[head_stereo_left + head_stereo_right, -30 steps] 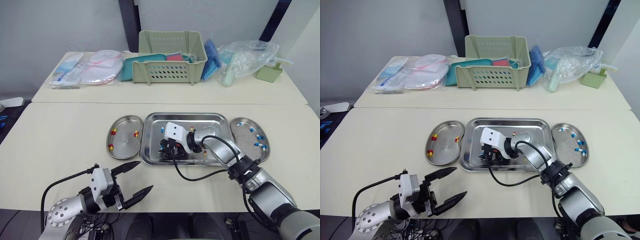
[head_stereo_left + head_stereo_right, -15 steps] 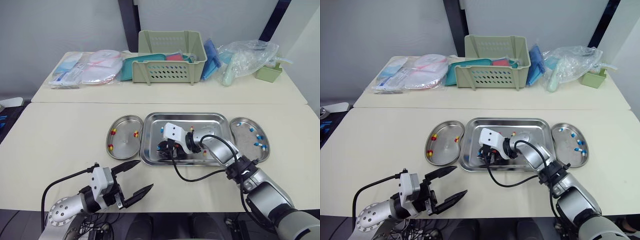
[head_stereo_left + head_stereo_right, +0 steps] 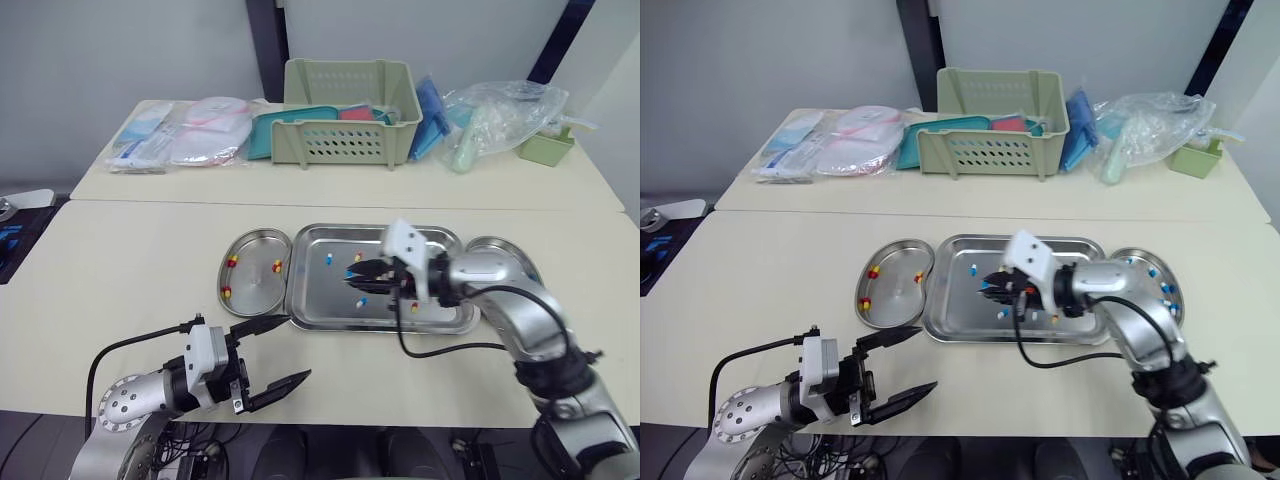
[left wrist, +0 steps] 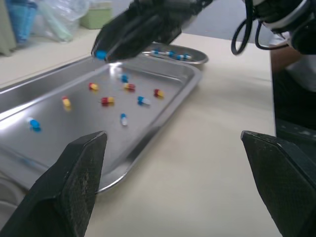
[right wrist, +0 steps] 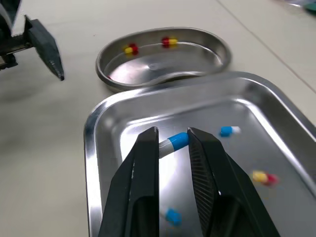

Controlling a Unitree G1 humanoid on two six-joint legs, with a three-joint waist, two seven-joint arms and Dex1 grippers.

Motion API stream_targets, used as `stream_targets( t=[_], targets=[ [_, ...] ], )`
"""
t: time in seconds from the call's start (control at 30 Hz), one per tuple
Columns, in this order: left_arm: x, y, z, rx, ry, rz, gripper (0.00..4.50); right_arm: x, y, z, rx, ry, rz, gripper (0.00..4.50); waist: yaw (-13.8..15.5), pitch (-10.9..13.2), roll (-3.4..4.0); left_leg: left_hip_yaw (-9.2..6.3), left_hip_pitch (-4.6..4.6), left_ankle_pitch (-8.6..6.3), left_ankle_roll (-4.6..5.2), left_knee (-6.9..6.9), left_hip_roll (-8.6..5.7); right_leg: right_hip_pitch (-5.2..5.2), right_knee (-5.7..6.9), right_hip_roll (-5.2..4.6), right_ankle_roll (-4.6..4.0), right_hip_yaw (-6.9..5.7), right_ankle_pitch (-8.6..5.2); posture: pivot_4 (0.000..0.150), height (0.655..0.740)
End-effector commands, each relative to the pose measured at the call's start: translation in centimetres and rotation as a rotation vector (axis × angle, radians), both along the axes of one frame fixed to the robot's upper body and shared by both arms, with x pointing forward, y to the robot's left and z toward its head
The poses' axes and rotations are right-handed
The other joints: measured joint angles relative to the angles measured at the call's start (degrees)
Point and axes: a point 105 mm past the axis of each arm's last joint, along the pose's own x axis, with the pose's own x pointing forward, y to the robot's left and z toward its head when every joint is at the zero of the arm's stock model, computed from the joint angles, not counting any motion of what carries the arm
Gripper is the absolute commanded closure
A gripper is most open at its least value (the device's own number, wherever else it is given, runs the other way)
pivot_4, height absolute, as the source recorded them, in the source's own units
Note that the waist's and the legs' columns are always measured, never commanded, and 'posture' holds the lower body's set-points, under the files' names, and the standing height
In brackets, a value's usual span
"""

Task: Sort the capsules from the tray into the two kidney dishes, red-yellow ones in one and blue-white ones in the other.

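The cream table spans the whole lower half of the head view. Behind it, along the top of the frame, a second surface carries a green basket at top centre and a clear plastic bag toward the upper right. At the centre of the frame lies the steel tray. The left kidney dish sits just beside its left edge and the right kidney dish just beside its right edge, partly hidden behind my right arm. My left gripper hangs at the lower left of the frame over the near edge of the table, with its upper fingertip close to the tray's near left corner. Its two black fingers are spread wide with nothing between them. My right gripper reaches in from the right and sits above the middle of the tray. Its fingers are drawn close together and pinch a blue-white capsule crosswise at the tips, lifted clear of the tray floor. Three red-yellow capsules lie in the left kidney dish. Several blue-white ones lie in the right kidney dish. A few loose capsules of both colours are scattered on the tray floor under and around my right gripper.
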Motion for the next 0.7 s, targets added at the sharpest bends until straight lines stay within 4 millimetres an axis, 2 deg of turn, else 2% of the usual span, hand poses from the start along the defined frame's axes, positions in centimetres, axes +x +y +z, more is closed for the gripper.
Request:
stream_targets(
  t=[0.03,0.17,0.2,0.27,0.37,0.47,0.53,0.7],
  targets=[
    [-0.6,-0.9,0.5,-0.034,-0.012,-0.076,0.0,-1.5,-3.2,1.6,0.037,-0.009,-0.125,3.92,0.1,0.0,0.02,-0.01,-0.02,0.0,0.0,0.0,0.0,0.01,-0.01,0.0,0.0,-0.01,0.0,0.15,0.74],
    [-0.7,-1.4,0.5,-0.06,-0.006,-0.106,0.0,-2.2,-8.7,1.7,0.021,0.005,-0.349,3.92,0.2,0.0,0.01,0.04,-0.11,0.0,0.0,0.03,-0.03,-0.02,-0.03,-0.02,0.0,0.01,0.0,0.15,0.74],
    [-0.7,-1.5,0.5,-0.063,-0.007,-0.108,0.0,-2.3,-9.4,1.7,0.016,0.004,-0.378,3.92,0.1,0.0,0.01,0.03,-0.1,0.0,0.0,0.03,-0.03,-0.01,-0.03,-0.02,0.0,0.01,0.0,0.15,0.74],
    [-0.7,-1.6,0.6,-0.08,-0.02,-0.111,0.0,-2.2,-12.1,1.6,0.002,-0.022,-0.496,3.92,0.0,0.0,0.02,0.07,-0.07,0.0,0.01,0.02,-0.02,-0.01,-0.02,-0.01,0.0,0.04,0.0,0.15,0.74],
    [-0.6,-1.8,0.7,-0.092,-0.032,-0.117,0.0,-2.5,-14.1,1.2,-0.023,-0.036,-0.566,3.92,0.0,0.0,0.02,0.09,-0.06,0.0,0.01,0.03,-0.03,0.01,-0.03,-0.01,0.0,0.05,0.0,0.15,0.74],
    [-0.4,-2.0,0.8,-0.111,-0.053,-0.119,0.0,-2.5,-17.1,0.1,-0.036,-0.039,-0.696,3.92,0.1,0.0,0.02,0.1,-0.04,0.0,0.01,0.03,-0.02,0.05,-0.03,-0.01,0.0,0.05,0.0,0.15,0.74],
    [-0.4,-2.2,0.7,-0.114,-0.058,-0.128,0.0,-2.4,-18.2,-0.5,-0.028,-0.042,-0.749,3.92,0.1,0.0,0.01,0.09,-0.05,0.0,0.01,0.04,-0.03,0.07,-0.04,-0.02,0.0,0.04,0.0,0.15,0.74],
    [-0.2,-2.4,0.7,-0.12,-0.076,-0.129,0.0,-2.1,-19.4,-1.0,-0.014,-0.046,-0.815,3.92,0.0,0.0,0.05,0.11,0.01,0.0,0.01,0.03,-0.02,0.08,-0.02,0.0,0.0,0.06,0.0,0.15,0.74]
  ],
)
